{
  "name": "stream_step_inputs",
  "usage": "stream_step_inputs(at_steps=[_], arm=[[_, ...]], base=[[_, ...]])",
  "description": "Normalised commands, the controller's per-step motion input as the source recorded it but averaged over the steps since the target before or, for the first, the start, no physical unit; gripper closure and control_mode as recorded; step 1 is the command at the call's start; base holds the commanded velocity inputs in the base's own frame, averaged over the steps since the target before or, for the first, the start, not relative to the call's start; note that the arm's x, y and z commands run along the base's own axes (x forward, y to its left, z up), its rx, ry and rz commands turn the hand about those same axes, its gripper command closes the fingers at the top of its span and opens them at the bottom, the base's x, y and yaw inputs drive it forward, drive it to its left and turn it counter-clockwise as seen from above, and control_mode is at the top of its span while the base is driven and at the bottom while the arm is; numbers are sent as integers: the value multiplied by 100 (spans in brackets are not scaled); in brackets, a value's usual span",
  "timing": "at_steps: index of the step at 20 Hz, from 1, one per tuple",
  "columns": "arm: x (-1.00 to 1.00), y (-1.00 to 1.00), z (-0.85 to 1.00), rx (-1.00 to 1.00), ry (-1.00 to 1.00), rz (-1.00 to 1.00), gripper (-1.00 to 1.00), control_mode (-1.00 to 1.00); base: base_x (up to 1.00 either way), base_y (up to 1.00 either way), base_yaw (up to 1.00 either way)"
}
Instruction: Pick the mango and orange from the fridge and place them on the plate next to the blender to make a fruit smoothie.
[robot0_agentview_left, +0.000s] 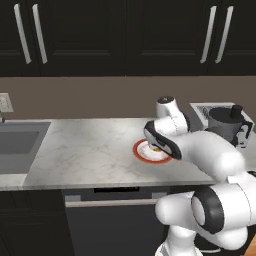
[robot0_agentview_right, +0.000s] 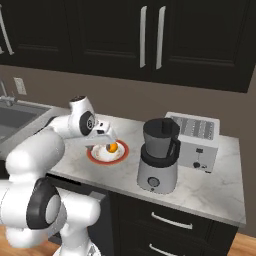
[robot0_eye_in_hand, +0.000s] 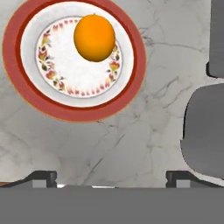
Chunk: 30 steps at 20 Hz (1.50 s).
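The end effector (robot0_eye_in_hand: 112, 178) hangs empty with fingertips spread wide above the marble tabletop (robot0_eye_in_hand: 131, 135), just beside the red-rimmed plate (robot0_eye_in_hand: 26, 98) where the orange (robot0_eye_in_hand: 94, 37) rests, near the blender (robot0_agentview_right: 158, 156).

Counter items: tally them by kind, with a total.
Fruit: 1, the orange
Tableware: 1, the plate under the orange
Appliances: 2, the blender and the toaster
Total: 4
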Motion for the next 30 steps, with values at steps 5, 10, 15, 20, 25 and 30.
stream_step_inputs(at_steps=[5,10,15,20,25,30], arm=[[-100,0,13,3,-8,0,-100,-100],[-93,0,31,1,0,0,-100,-100],[-56,3,1,0,-1,4,-100,-100],[-4,4,-3,-3,0,0,-100,-100],[-9,25,-15,-9,0,0,-100,-100],[0,0,0,0,0,0,-100,100]], base=[[0,0,0],[0,0,0],[0,0,0],[0,0,0],[0,0,0],[-92,-1,29]])
